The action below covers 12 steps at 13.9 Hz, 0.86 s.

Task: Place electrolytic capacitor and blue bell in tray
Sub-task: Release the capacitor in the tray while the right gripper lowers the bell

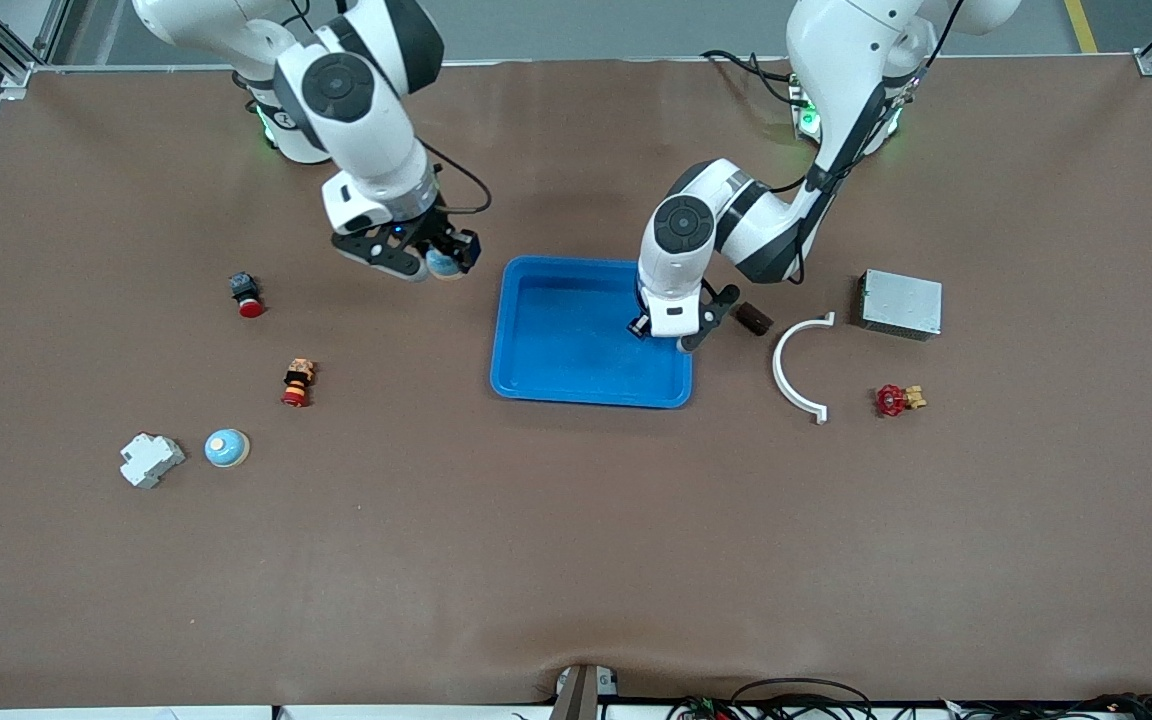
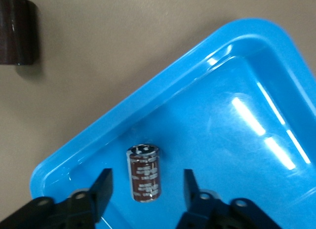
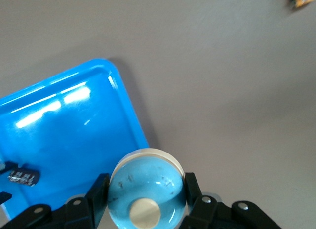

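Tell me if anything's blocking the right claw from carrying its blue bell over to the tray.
Nothing visible does. The right claw holds the blue bell in the air just off the blue tray; only bare table lies between. In the tray, the capacitor lies near the left claw, away from that edge.

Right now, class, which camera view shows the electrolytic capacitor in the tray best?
The left wrist view: the electrolytic capacitor lies in the tray, between the open left gripper fingers, whole and close. The right wrist view shows it small at the edge. In the front view the left gripper hides it.
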### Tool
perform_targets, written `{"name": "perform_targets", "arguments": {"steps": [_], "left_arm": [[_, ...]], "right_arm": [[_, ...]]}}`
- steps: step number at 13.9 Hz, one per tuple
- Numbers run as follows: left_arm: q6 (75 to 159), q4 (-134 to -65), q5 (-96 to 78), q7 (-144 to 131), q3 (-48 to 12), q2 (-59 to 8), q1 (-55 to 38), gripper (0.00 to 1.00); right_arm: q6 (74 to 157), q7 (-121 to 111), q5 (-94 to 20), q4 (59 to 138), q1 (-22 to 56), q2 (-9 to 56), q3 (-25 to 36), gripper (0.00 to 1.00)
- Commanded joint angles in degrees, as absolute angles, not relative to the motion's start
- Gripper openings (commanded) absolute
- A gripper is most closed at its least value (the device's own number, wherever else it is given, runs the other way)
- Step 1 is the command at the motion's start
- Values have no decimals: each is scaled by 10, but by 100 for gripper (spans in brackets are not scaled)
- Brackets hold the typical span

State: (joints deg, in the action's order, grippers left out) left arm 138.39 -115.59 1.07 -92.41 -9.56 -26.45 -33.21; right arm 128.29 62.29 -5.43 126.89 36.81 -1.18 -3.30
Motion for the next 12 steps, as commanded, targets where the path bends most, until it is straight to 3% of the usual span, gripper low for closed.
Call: {"name": "perform_targets", "arguments": {"steps": [1, 6, 12], "left_arm": [[1323, -1149, 13, -935, -88, -213, -324, 100], [1166, -1136, 38, -874, -90, -133, -247, 100], [1142, -1186, 75, -839, -90, -132, -226, 100]], "right_arm": [[1318, 694, -55, 1271, 417, 5, -25, 0], [1407, 791, -50, 1269, 485, 72, -25, 0], [1423, 882, 23, 1192, 517, 192, -22, 0]]}}
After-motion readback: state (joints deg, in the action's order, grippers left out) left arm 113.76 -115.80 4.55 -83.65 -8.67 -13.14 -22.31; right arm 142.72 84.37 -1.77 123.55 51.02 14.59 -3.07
